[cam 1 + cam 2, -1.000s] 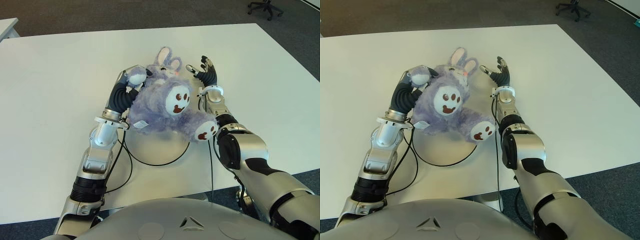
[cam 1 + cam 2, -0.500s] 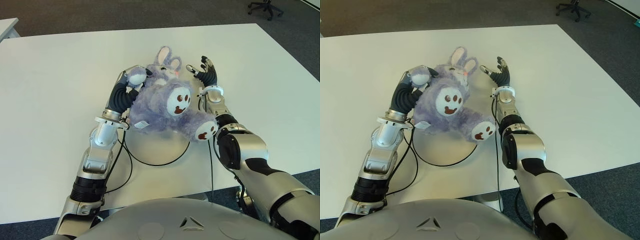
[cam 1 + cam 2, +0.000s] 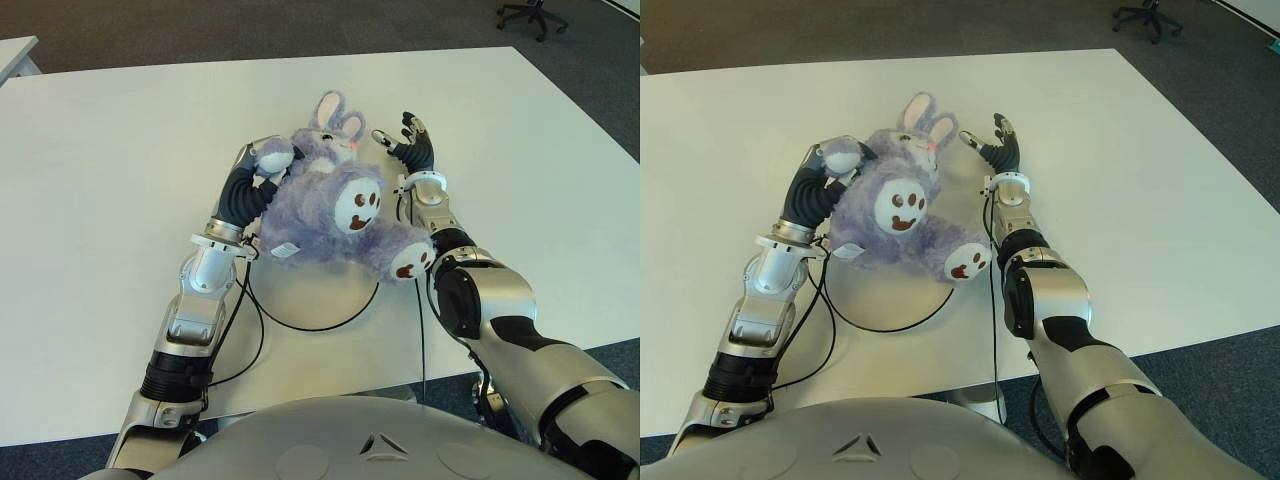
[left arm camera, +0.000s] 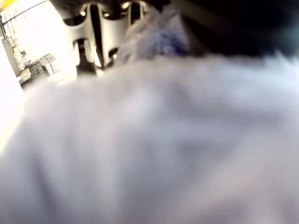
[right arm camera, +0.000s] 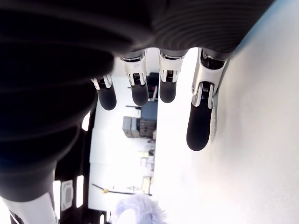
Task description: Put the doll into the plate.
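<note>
We had the doll (image 3: 330, 205) clasped by one arm in our left hand (image 3: 262, 158), its legs over the plate (image 3: 310, 295) (head beyond the rim). Our right hand (image 3: 412, 142) stood beside it, fingers spread, empty. Lowering and releasing remained.

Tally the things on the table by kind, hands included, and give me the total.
Plush dolls: 1, the purple rabbit doll, gripped by the left hand
Plates: 1, the white plate under it
Robot hands: 2, with the right hand open beside the doll
Total: 4
</note>
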Motion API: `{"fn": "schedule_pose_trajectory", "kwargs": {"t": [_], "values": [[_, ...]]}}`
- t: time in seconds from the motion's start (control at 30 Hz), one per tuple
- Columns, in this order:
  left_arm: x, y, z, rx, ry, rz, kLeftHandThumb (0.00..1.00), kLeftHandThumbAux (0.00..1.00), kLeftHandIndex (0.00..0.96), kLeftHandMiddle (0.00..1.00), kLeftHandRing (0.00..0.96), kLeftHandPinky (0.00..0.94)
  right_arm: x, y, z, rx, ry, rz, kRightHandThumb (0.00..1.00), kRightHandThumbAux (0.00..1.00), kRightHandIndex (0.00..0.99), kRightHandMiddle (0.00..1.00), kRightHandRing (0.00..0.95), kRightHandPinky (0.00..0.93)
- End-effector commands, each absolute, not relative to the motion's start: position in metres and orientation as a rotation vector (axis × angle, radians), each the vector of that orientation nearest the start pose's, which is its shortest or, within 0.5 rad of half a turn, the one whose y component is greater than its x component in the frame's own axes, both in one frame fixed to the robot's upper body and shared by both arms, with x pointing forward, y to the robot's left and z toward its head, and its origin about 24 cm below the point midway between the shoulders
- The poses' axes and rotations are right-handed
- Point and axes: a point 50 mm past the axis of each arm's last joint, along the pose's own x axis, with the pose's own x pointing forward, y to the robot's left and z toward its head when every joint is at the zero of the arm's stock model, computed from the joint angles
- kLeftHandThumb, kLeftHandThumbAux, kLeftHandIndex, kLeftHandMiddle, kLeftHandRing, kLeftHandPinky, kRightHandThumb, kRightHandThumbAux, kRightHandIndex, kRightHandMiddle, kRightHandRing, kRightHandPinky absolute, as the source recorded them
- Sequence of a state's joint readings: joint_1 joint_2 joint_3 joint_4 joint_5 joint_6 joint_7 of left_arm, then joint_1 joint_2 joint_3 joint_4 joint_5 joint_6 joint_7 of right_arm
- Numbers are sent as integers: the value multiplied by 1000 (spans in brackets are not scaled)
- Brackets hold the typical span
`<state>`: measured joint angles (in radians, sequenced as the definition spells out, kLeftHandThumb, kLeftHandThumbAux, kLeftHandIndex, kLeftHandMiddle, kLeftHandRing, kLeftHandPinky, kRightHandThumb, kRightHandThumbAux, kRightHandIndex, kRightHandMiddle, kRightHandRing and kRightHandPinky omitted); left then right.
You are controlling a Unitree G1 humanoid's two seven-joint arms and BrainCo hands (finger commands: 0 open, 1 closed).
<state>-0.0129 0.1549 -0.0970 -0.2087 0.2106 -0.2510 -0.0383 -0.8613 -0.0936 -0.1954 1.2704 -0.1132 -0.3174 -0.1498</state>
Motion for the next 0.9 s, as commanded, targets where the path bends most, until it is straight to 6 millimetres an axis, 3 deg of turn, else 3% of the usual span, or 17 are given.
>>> {"fn": "schedule_pose_trajectory", "kwargs": {"t": [0.03,0.9], "values": [[243,140,104,339,-427,-193,837,670,440,443,376,353,340,-155,-16,-119,390,-111,69,728,87,55,34,45],[244,145,97,377,-389,-186,831,672,428,438,305,272,341,-154,-15,-119,386,-112,72,724,83,58,41,51]]}}
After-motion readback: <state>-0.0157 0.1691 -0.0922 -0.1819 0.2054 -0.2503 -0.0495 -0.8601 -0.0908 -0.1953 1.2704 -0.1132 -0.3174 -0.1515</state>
